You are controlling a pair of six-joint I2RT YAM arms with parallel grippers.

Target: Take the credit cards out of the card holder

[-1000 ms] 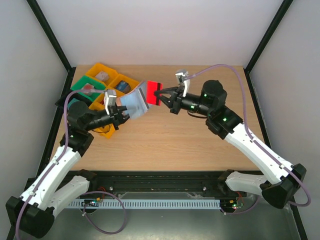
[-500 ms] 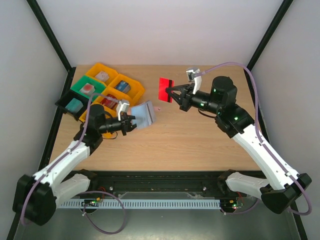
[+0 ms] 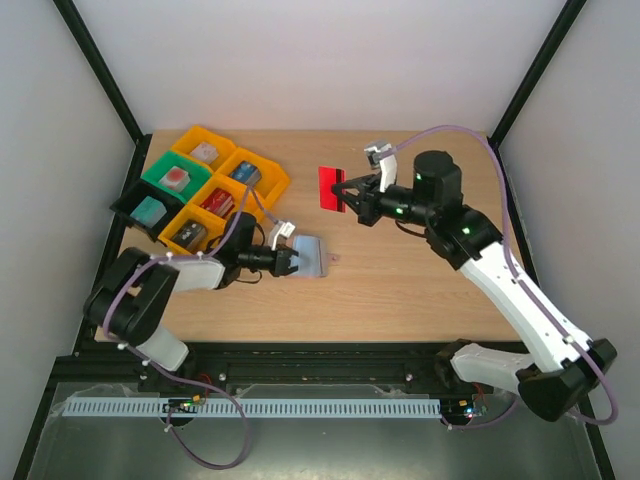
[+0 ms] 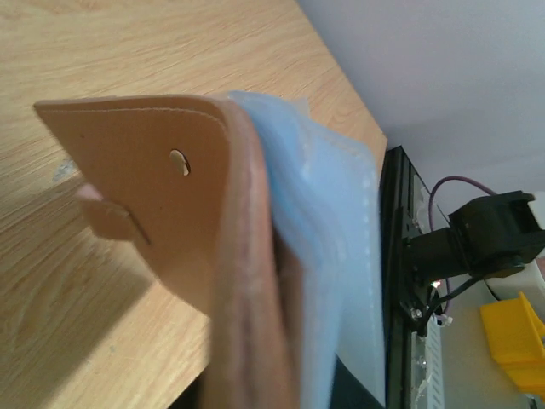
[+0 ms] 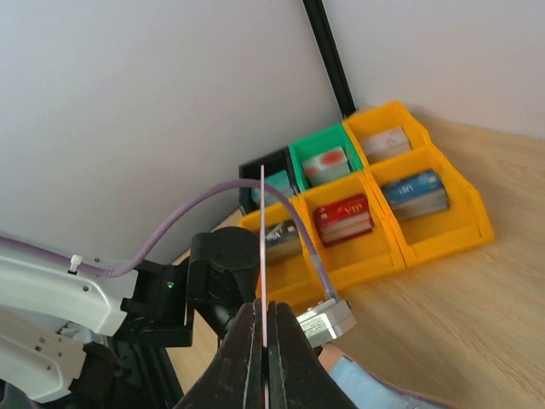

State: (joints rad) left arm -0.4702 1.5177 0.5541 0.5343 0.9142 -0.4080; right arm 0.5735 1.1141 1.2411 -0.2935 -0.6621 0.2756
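The card holder [image 3: 312, 254], tan leather with a pale dot [image 4: 179, 162], sits low over the middle of the table with my left gripper [image 3: 284, 258] shut on its near edge. Light blue-grey sleeves or credit cards [image 4: 332, 256] stick out of its fold. In the left wrist view the holder [image 4: 145, 170] hides the jaws. A red credit card [image 3: 330, 187] is held in the air at mid table, apart from the holder, with my right gripper [image 3: 346, 194] shut on it. In the right wrist view this card [image 5: 263, 247] shows edge-on, rising between the shut fingers [image 5: 285, 362].
Yellow, green and black trays [image 3: 262, 190] holding small stacks of cards stand at the back left, just behind the left arm. They also show in the right wrist view. Black frame posts stand at the table's corners.
The red card has come away from the holder and moved right with the right gripper. The left arm has swung down and toward the front, bringing the holder low over the table.
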